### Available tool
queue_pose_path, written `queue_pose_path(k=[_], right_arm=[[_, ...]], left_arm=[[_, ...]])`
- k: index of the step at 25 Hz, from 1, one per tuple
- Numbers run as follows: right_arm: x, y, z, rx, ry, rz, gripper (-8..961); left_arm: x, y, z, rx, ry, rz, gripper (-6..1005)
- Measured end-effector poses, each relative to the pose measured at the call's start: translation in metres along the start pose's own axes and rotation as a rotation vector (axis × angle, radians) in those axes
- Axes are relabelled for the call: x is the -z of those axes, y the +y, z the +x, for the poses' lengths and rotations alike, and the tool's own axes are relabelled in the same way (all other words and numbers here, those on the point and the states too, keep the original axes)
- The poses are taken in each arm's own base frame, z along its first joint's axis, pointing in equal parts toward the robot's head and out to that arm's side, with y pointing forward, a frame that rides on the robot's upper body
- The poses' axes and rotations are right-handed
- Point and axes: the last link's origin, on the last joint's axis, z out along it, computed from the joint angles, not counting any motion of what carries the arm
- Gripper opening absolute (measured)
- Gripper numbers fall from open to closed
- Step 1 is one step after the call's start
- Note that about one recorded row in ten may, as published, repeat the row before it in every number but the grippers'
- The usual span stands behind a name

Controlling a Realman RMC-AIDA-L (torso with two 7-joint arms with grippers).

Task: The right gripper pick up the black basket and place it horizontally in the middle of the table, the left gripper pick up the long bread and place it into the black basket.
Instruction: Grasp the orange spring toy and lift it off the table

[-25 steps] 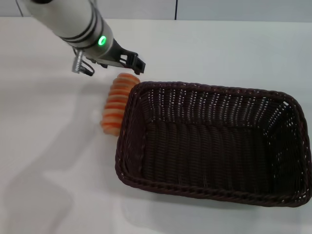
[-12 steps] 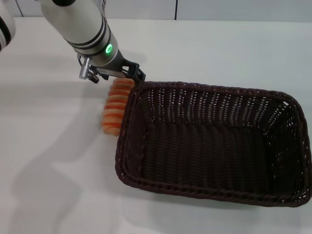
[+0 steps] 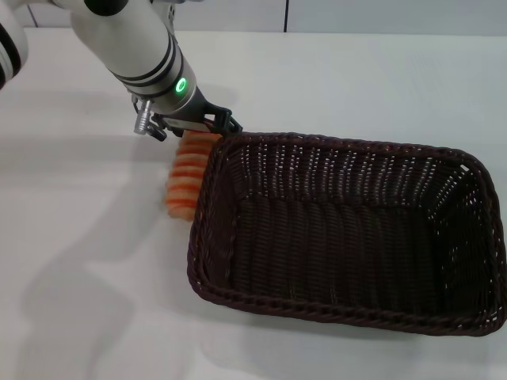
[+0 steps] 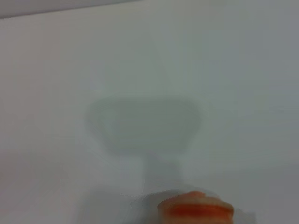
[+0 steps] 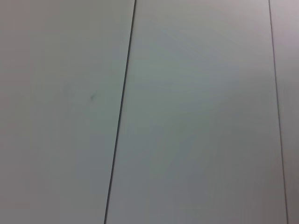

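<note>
No brand, label or writing can be read on anything here. In the head view the left tool (image 3: 215,124) hangs over the far end of the bread (image 3: 187,176), with its black tip right at the basket (image 3: 348,229) rim's far-left corner; whether its fingers are apart or together cannot be told. The bread lies flat on the white surface (image 3: 79,237) directly below and in front of the tool, running lengthwise along the basket's left short side and touching or just beside the braided rim. The basket sits to the tool's right, lying lengthwise across the surface, open side up, with nothing inside.

The left wrist view shows what the head view hides: the rounded orange end of the bread (image 4: 196,211) close under the tool, and a soft shadow on the surface beyond it. The right wrist view shows only pale panels with dark seams; the right tool appears nowhere.
</note>
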Motion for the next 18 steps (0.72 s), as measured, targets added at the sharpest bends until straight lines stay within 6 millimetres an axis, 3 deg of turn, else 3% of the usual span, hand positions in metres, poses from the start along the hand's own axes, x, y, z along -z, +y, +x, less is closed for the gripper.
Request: queue_pose_path(k=[18], right_arm=[[-0.0075, 0.0089, -0.003, -0.012, -0.013, -0.022, 332]], left_arm=[[-0.0089, -0.0048, -0.0002, -0.001, -0.01, 0.013, 858]])
